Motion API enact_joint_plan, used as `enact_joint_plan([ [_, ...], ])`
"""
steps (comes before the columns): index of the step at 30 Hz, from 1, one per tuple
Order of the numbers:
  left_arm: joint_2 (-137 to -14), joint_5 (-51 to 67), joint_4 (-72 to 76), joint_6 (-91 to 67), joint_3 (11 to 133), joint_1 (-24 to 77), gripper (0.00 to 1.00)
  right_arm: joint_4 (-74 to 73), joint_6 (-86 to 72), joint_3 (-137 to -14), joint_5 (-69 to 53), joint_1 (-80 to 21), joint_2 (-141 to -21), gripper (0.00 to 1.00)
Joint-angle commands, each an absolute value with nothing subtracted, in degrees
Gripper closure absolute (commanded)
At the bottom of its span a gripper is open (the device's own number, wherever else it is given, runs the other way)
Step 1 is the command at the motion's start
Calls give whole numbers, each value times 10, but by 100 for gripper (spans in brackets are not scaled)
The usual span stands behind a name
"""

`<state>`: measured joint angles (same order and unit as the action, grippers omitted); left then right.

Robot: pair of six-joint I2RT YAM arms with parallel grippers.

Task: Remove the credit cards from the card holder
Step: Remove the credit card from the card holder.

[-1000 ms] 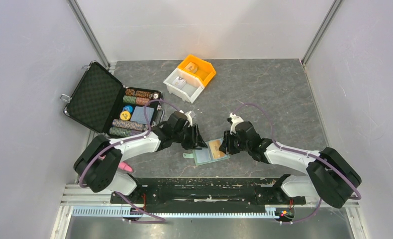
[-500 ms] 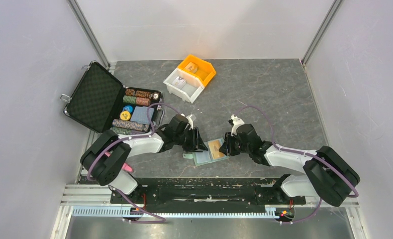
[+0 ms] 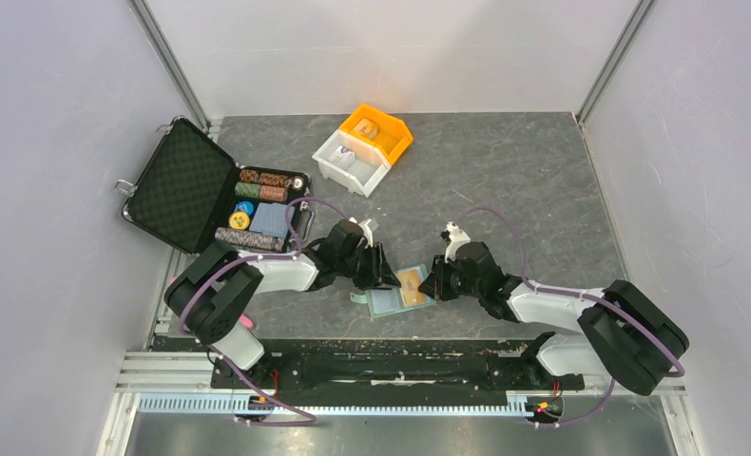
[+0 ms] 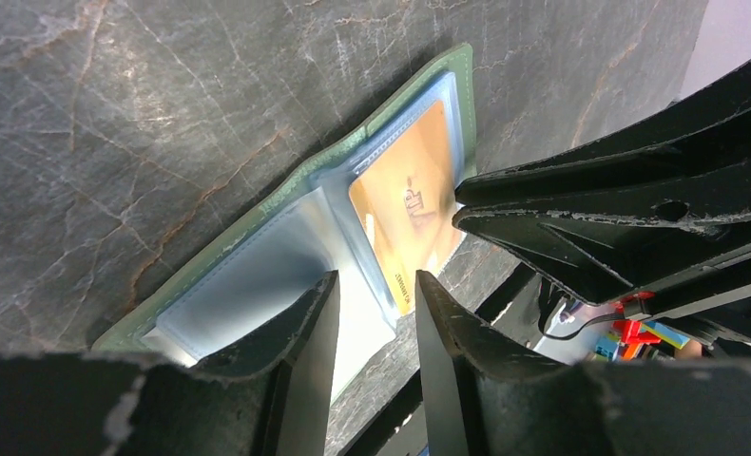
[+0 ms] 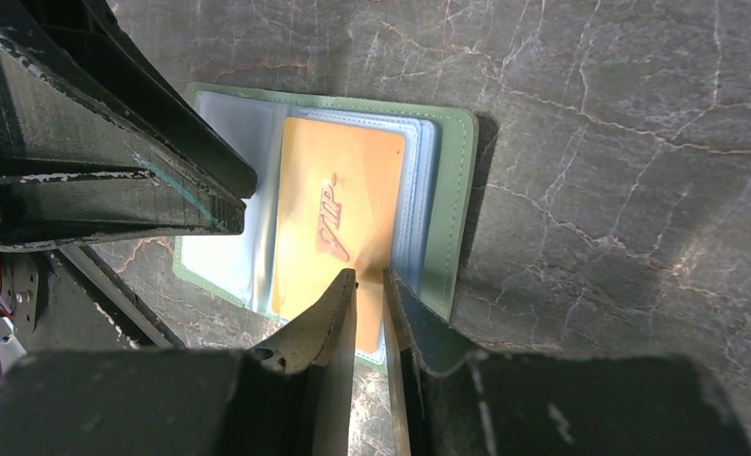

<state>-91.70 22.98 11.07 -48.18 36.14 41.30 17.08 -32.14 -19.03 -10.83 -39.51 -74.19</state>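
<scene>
Right hand is almost closed, with only a thin gap. Its tips touch the near edge of the orange card, but I cannot tell if it grips it. Left hand is partly open, with its tips on the card holder. The card holder lies open and flat on the dark, stone-look desk. It is soft green with stitched edges and shiny clear pockets. The smooth card lies on the holder's half nearest the right hand.

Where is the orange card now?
Top view, low centre: the orange card lies in the right half of the open card holder, the right gripper at its edge.
</scene>
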Motion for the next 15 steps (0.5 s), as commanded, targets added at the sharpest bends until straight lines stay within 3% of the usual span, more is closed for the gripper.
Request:
enact_joint_plan([
  [1,-927,225,143,-500,357,417,58,153,-336,-168,-120,-394,-738,81],
  [15,-947,220,206,-535,333,427,61,165,-353,-157,-120,-395,-736,84],
])
